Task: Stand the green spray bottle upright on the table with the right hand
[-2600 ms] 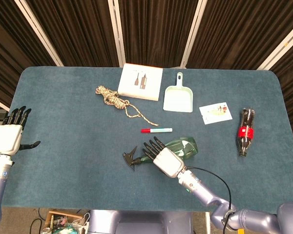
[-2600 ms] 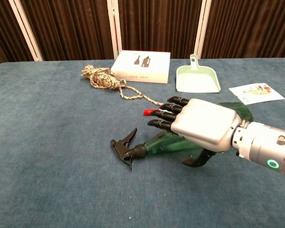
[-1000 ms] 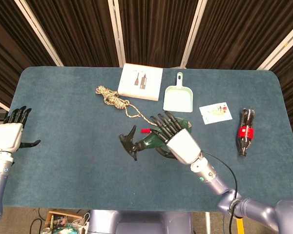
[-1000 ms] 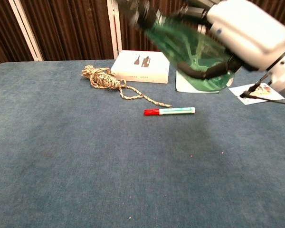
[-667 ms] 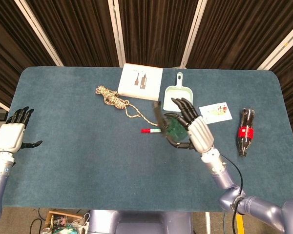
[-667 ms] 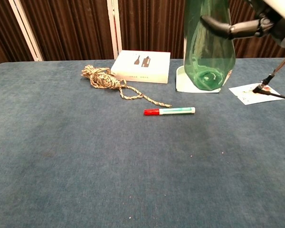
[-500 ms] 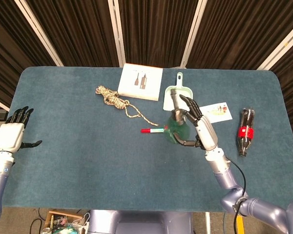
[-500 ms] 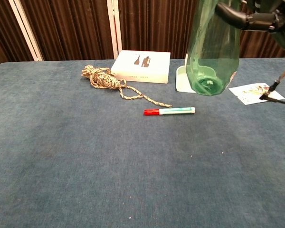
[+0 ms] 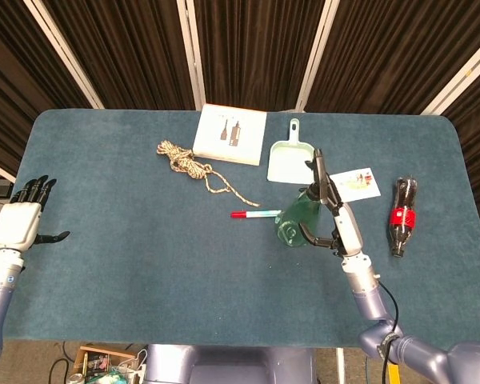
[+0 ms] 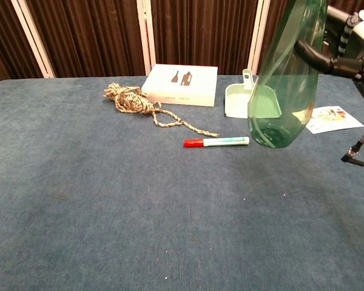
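The right hand (image 9: pixel 334 218) is gripping the green spray bottle (image 10: pixel 286 85), holding it nearly upright above the counter (image 9: pixel 128 240) beside the marker (image 9: pixel 256 214). The left hand (image 9: pixel 18 223) is resting open, holding nothing.

spray bottle (image 10: pixel 285 85) top cut off in chest view, box (image 9: pixel 230 134) print illegible

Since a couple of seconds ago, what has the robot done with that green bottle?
The right hand has lifted the green spray bottle off the table, swung it nearly upright and carried it rightward; its base has not touched down. The left hand, marker, rope and dustpan stayed put.
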Robot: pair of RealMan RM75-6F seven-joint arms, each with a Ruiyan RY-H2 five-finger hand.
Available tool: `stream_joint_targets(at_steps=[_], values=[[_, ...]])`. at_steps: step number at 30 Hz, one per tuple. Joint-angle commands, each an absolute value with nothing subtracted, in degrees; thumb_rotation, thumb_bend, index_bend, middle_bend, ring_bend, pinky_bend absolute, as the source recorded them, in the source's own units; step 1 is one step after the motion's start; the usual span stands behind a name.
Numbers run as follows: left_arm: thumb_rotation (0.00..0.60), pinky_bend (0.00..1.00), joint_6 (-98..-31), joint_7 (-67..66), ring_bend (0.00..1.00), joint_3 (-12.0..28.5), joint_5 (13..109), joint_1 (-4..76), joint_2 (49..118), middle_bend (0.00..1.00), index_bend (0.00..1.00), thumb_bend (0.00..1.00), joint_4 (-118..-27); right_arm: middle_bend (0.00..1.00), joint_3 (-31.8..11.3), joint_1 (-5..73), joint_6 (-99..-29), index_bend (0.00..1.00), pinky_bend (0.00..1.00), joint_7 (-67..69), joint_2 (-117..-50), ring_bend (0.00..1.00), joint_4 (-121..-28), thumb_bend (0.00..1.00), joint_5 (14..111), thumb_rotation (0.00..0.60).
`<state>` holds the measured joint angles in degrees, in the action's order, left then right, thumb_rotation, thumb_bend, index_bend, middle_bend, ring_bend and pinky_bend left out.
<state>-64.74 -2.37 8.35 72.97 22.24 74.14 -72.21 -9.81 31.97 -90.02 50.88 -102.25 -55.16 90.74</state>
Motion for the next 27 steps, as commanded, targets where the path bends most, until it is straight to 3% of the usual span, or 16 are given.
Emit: stream_joint_targets(at_steps=[1,14,27], values=[[0.6,0.17,-64.89,-2.18,0.0,8.3,73.09,22.16,74.05,0.0,0.0,0.06,-72.29,0.0,-8.87,31.16,-92.36,0.79,0.0,51.64,-106.05,0.0,-49.1,0.61,91.57,0.6],[0.6,0.17,-65.57,-1.74,0.0,8.18,73.45,21.98,73.91,0.0,0.0,0.06,-72.17,0.0,-6.42,28.93,-92.23,0.79,0.0,56.66,-113.64,0.0,-35.74,0.61,91.38,0.6],[0.6,0.17,-65.05,-2.2,0.0,8.09,73.04,22.21,74.18,0.0,0.0,0.06,-71.88,0.0,-7.57,27.42,-89.98,0.78,0.0,63.66,-116.22,0.0,-30.27,0.61,88.51,0.6]])
